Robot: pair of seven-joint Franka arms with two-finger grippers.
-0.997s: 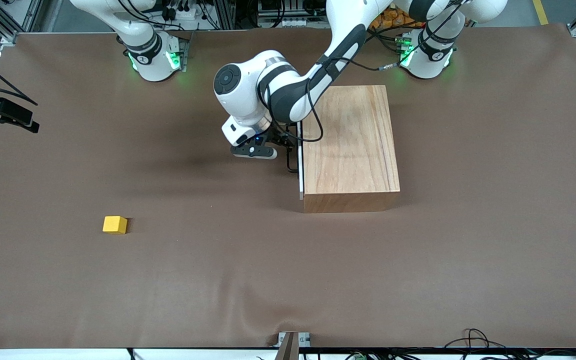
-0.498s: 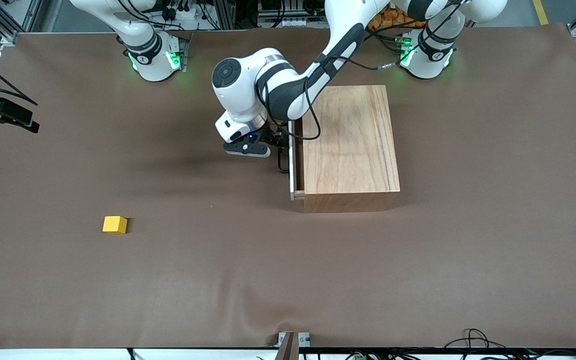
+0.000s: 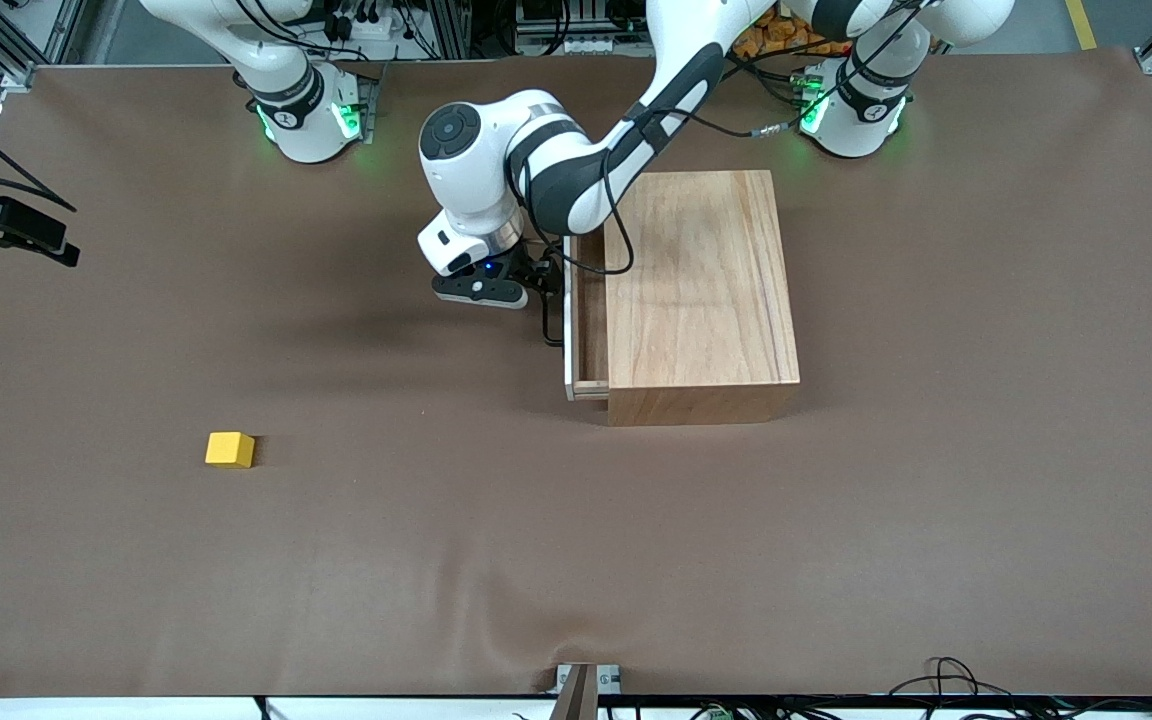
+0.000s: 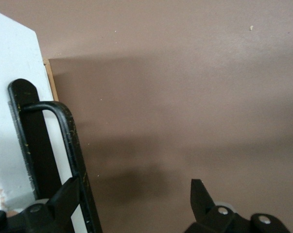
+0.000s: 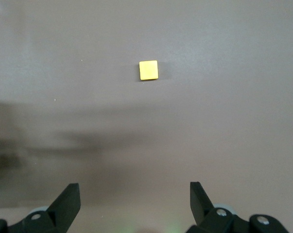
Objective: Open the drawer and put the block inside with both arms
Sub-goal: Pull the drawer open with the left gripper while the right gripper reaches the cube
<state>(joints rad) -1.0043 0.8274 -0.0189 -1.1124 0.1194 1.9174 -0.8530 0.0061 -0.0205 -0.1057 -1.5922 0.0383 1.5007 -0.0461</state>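
- The drawer [image 3: 588, 320], mid-frame, stands partly out of the wooden box [image 3: 701, 290].
- My left gripper [image 3: 536, 283], fingers spread, hooks the handle [image 4: 68, 131]; I judge the opening step needs more pull.
- The block [image 3: 230, 449] lies lower in frame on the worktop [image 3: 576, 560]; the right gripper [image 5: 134, 204], released, waits high over it.

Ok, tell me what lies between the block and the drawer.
Nothing: front view shows only bare brown cloth between the block and the drawer.

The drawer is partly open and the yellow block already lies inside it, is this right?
Not quite. The drawer is partly open, but the block lies on the table, toward the right arm's end; the front view shows it.
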